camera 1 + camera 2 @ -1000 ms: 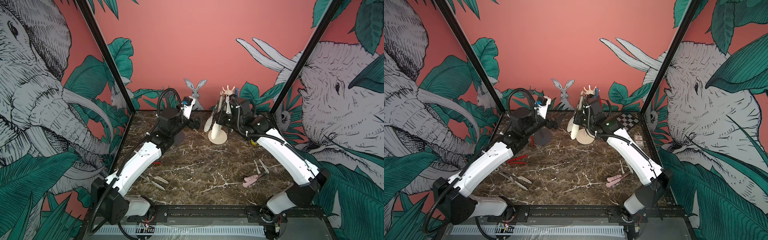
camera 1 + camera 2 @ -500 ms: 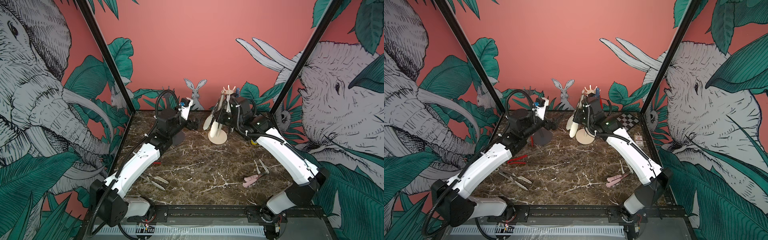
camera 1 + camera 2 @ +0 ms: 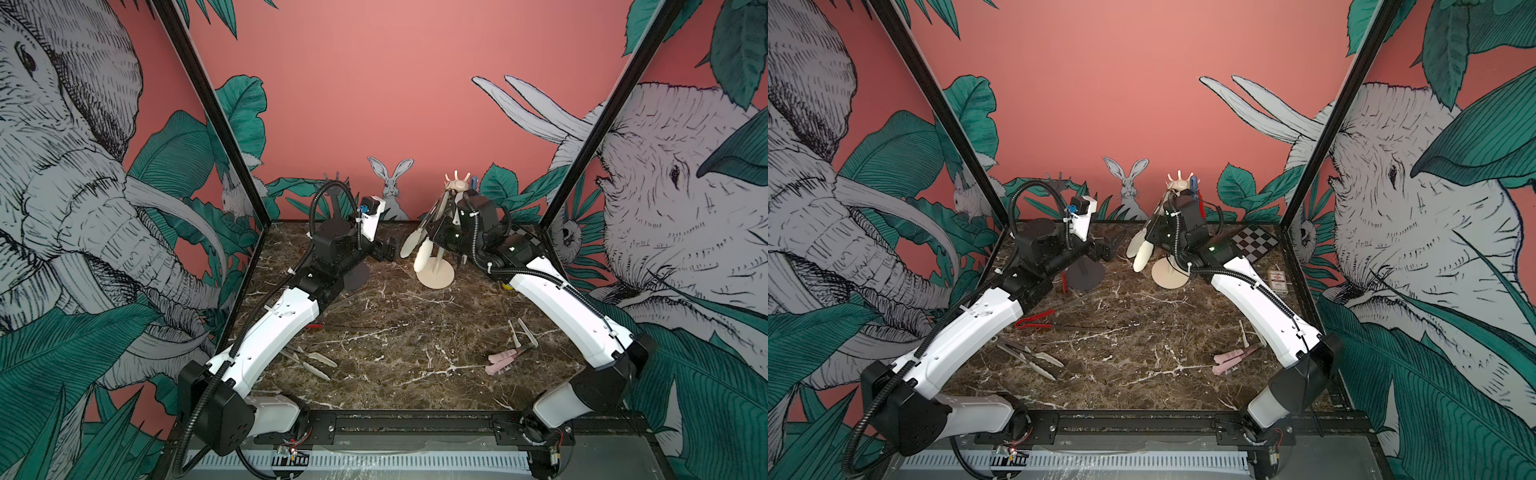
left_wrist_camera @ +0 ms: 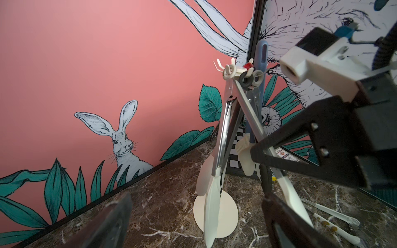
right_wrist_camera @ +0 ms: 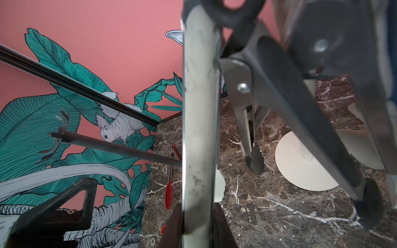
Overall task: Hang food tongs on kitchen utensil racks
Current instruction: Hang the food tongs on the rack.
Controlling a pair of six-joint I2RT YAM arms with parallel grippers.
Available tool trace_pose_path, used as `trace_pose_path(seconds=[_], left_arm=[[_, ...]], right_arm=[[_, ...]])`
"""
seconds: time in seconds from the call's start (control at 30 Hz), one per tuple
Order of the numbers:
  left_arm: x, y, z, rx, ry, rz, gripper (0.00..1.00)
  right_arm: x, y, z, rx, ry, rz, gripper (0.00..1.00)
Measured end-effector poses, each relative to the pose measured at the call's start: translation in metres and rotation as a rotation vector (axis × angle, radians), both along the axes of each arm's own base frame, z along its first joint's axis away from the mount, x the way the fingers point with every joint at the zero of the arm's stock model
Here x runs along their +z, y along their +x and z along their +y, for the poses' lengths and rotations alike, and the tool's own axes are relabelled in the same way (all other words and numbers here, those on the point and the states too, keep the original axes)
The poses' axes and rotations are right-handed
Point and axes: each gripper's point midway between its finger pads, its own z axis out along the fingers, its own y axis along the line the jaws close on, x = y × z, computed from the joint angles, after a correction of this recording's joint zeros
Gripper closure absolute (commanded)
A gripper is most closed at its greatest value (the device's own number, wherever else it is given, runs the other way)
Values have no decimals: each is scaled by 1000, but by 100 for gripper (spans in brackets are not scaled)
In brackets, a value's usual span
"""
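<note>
The right end effector (image 3: 444, 232) is almost closed, pinching one metal arm of the cream-tipped tongs (image 4: 222, 137) and holding them high against the cream utensil rack (image 3: 436, 274). Gripping the arm rather than the top leaves the hanging loop free to meet the crown of upturned hooks. The other arm hangs splayed beside the pole. Whether the loop is seated on a hook cannot be told. Blue-handled tongs (image 4: 261, 58) and black-tipped tongs (image 5: 254, 158) hang from the same crown, so the approach looks crowded. The left end effector (image 3: 390, 252) is spread wide and empty beside the dark grey utensil rack (image 3: 1086, 274), apparently kept clear of the work. Red tongs (image 3: 1034, 322), pale-tipped tongs (image 3: 1034, 359) and pink tongs (image 3: 1229, 359) lie on the counter (image 3: 395, 332), not yet hung.
</note>
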Motion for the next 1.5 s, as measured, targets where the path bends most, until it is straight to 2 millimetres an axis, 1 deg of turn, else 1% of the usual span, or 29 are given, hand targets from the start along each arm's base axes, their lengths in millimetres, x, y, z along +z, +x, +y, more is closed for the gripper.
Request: trace_pose_path(seconds=[0.17, 0.2, 0.23, 0.3, 0.33, 0.43, 0.53, 0.63, 0.73, 0.87, 0.97, 1.03, 1.13, 1.23, 1.37, 1.5], left_arm=[[4, -3, 4, 3, -6, -9, 4], [5, -4, 5, 4, -6, -10, 4], [6, -4, 5, 4, -8, -13, 4], [6, -4, 6, 6, -8, -12, 4], [6, -4, 7, 8, -7, -10, 4], [5, -4, 7, 9, -7, -5, 4], [6, -4, 7, 10, -9, -4, 4], [8, -7, 10, 14, -9, -3, 3], [14, -12, 14, 22, -14, -11, 3], [22, -19, 24, 46, -23, -27, 2], [24, -23, 32, 72, -24, -29, 2], [26, -26, 37, 89, -25, -32, 2], [24, -31, 47, 124, -27, -20, 2], [19, -39, 57, 152, -26, 2, 2], [13, -49, 71, 198, -22, 50, 2], [2, -63, 85, 227, -11, 113, 3]], right_arm=[[-3, 2, 4, 1, 42, 2, 100], [-3, 2, 5, 1, 48, 2, 96], [-4, 2, 5, 4, 52, 3, 87], [-5, 2, 6, 8, 58, 5, 75], [-4, 2, 6, 11, 62, 7, 67], [-4, 0, 8, 26, 66, 10, 47], [1, -3, 7, 45, 72, 3, 30], [7, -10, 4, 71, 88, -3, 21], [13, -22, -5, 99, 95, -17, 12], [18, -39, -21, 135, 92, -37, 6], [13, -52, -36, 157, 78, -34, 4], [5, -61, -48, 169, 54, -20, 3], [-13, -74, -70, 167, 5, 19, 2], [-35, -89, -95, 147, -36, 69, 1], [-78, -111, -126, 95, -82, 188, 1], [-123, -129, -148, 54, -125, 324, 1]])
